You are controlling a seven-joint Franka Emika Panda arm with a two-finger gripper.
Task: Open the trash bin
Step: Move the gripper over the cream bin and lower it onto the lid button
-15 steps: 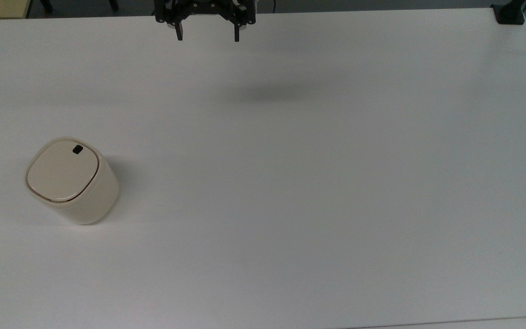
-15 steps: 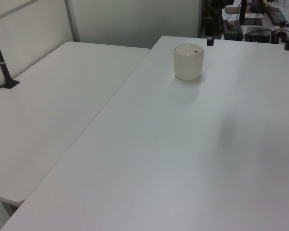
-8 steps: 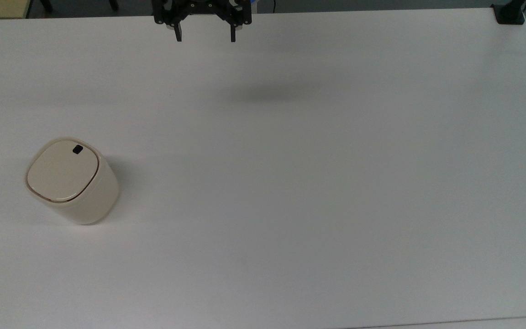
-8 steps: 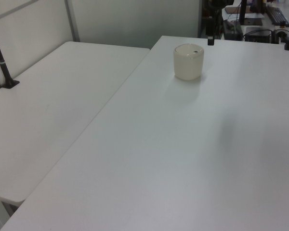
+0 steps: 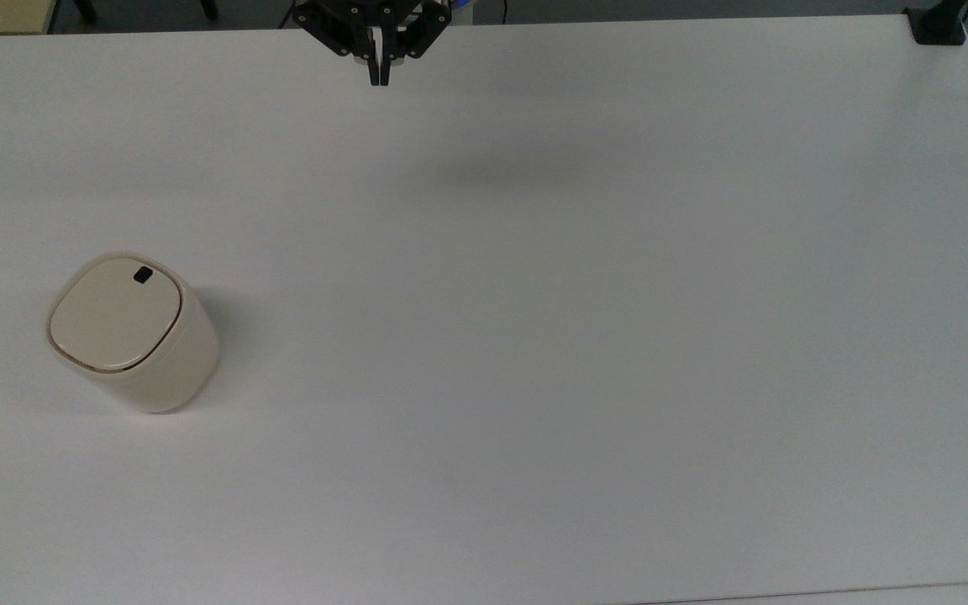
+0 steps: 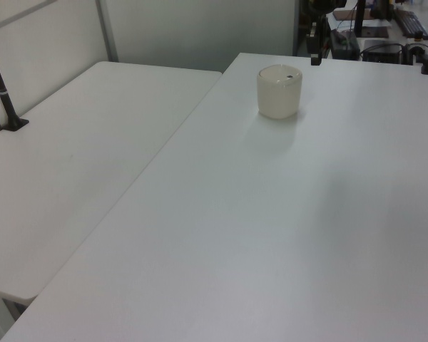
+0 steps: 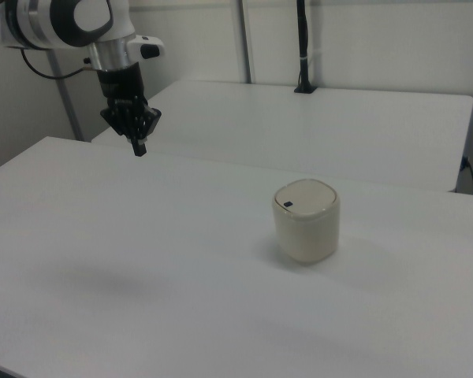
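1. A wide, matte white worktop fills the top view, bare apart from 1 bin, with a soft grey shadow lying on it near its far edge.
2. In the left view a second white table butts against the worktop along 1 long seam; in the right view it stands behind the worktop.
3. Pale partition walls with 2 thin metal uprights back the scene in the right view, and 1 black pole rises from a base on the second table.
4. 1 small black clamp sits at the top view's upper right corner of the worktop.
5. 1 trash bin, a small cream-beige plastic container with a rounded-square body, stands upright on the worktop at the top view's left, well apart from the gripper. Its flat lid with a thin dark rim lies closed, and 1 small black push button sits near the lid's far edge.
6. 1 black two-finger gripper on a white and grey robot arm hangs above the worktop's far edge, clenched with its 2 fingers together and nothing between them; the right view shows it pointing down.
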